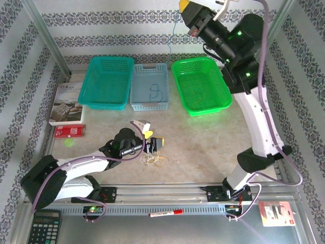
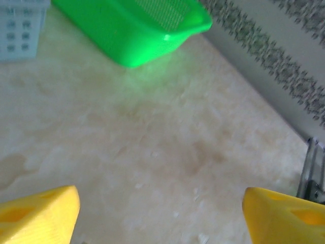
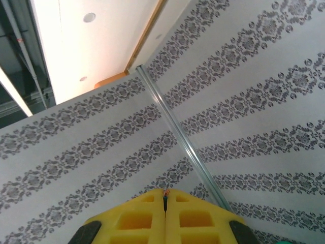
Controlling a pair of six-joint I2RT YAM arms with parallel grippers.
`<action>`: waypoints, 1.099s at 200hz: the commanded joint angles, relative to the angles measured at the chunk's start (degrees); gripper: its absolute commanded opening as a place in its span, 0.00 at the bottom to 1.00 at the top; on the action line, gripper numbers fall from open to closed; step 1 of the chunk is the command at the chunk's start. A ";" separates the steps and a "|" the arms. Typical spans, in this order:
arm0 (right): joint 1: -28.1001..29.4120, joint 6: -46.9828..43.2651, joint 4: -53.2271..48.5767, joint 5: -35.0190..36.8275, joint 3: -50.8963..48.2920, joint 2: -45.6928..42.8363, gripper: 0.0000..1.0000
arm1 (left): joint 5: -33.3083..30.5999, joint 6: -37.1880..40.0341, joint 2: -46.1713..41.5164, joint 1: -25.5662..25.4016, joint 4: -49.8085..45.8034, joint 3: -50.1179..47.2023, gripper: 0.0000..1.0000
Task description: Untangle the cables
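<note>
Top external view, lower centre: small tangle of thin whitish and yellow-orange cables (image 1: 155,160) in loose loops on the table (image 1: 203,147), just beside the left gripper (image 1: 144,131), fingers spread wide, gripping nothing. Farther up, one dark strand (image 1: 155,91) curled inside the grey basket (image 1: 150,105). Top of frame: right gripper (image 1: 189,11) raised high, fingers pressed fully together.
</note>
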 commanded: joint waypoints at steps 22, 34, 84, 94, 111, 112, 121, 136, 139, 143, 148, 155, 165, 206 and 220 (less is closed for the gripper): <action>-1.77 2.00 2.17 -3.02 10.94 10.20 0.00 | -5.56 0.51 -7.63 -0.45 -7.51 3.39 1.00; -2.20 2.45 2.11 -3.53 15.06 14.06 0.00 | -8.53 0.22 -10.03 -0.43 -9.72 3.84 1.00; -3.48 3.37 2.68 -5.59 23.67 29.16 0.00 | -20.46 -0.48 -20.10 0.79 -17.19 6.05 1.00; -3.48 2.43 2.63 -5.99 23.25 31.10 0.00 | -20.66 -0.12 -21.29 1.18 -17.44 6.54 1.00; -3.41 0.47 1.85 -6.40 21.49 34.50 0.00 | -21.21 0.34 -22.73 1.98 -19.38 8.32 1.00; -3.40 0.30 1.75 -6.40 21.32 34.67 0.00 | -21.21 0.38 -22.78 2.01 -19.48 8.38 1.00; -3.23 -1.19 1.44 -6.52 19.59 36.00 0.00 | -21.13 0.50 -23.07 2.45 -20.37 9.28 1.00; -2.79 -4.25 0.12 -6.20 15.67 37.95 0.00 | -20.99 0.52 -23.03 3.22 -21.80 10.73 1.00; -2.71 -4.87 -0.22 -6.01 14.90 38.33 0.00 | -20.90 0.55 -22.93 3.32 -22.02 10.99 1.00; -2.52 -5.59 -0.74 -5.82 13.98 38.93 0.00 | -20.80 0.57 -22.94 3.55 -22.27 11.28 1.00; -2.39 -6.45 -1.25 -5.59 12.87 39.49 0.00 | -20.62 0.59 -22.76 3.90 -22.55 11.72 1.00; -2.18 -7.63 -2.19 -5.35 11.21 40.66 0.00 | -20.30 0.55 -22.63 4.34 -23.02 12.19 1.00; -1.77 -8.95 -3.57 -5.11 9.15 42.41 0.00 | -19.77 0.51 -22.34 4.93 -23.27 12.73 1.00; 0.44 -12.97 -9.96 -3.62 4.45 47.69 0.06 | -19.02 -0.59 -20.90 6.52 -24.81 14.15 1.00; 1.23 -13.91 -12.29 -2.40 4.32 48.88 0.27 | -18.84 -0.75 -20.62 6.61 -25.11 14.35 1.00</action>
